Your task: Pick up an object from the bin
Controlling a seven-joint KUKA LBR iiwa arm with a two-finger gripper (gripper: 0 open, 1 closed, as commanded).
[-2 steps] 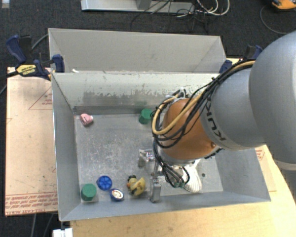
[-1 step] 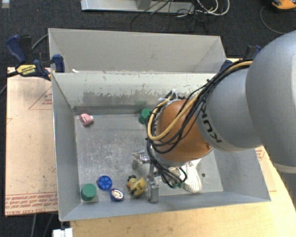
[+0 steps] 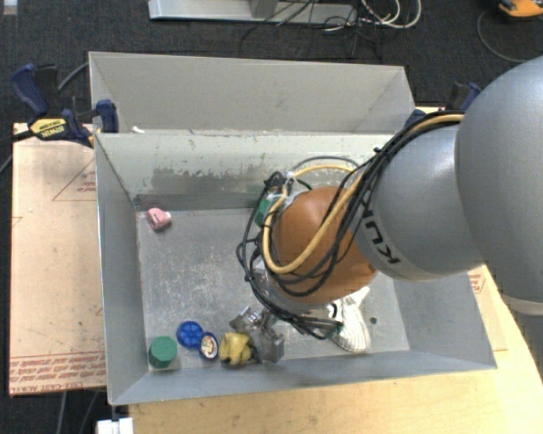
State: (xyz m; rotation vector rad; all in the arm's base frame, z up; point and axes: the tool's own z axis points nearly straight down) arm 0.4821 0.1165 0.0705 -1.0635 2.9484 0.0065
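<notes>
- Arm (image 3: 434, 206) is reaching into the grey metal bin (image 3: 185, 269) from the right, with its wrist dipping toward the bin's near wall.
- Orange cover (image 3: 312, 242) on the wrist is sitting over the middle of the bin floor, and black and yellow cables (image 3: 253, 233) are looping around it.
- Claw (image 3: 261, 331) is hanging low below the cover, at or just above the floor and close to the near wall.
- Can't tell whether the claw is released or clenched; the metal parts are overlapping from this angle.
- Yellow lumpy item (image 3: 236, 350) is lying against the claw's left side, touching it or just beside it, right by the near wall. Can't tell if it is actually being gripped.
- 3 more small things are lining up to the left of it along the near wall: a small round pale piece (image 3: 209, 345) just beside the yellow item, then a blue cap (image 3: 189, 334), then a green cap (image 3: 162, 353) near the corner.
- White item (image 3: 353, 328) is lying on the floor under the wrist, right of the claw and partly covered by the cables.
- Pink item (image 3: 157, 218) is sitting alone at the far left of the floor, well apart from everything else.
</notes>
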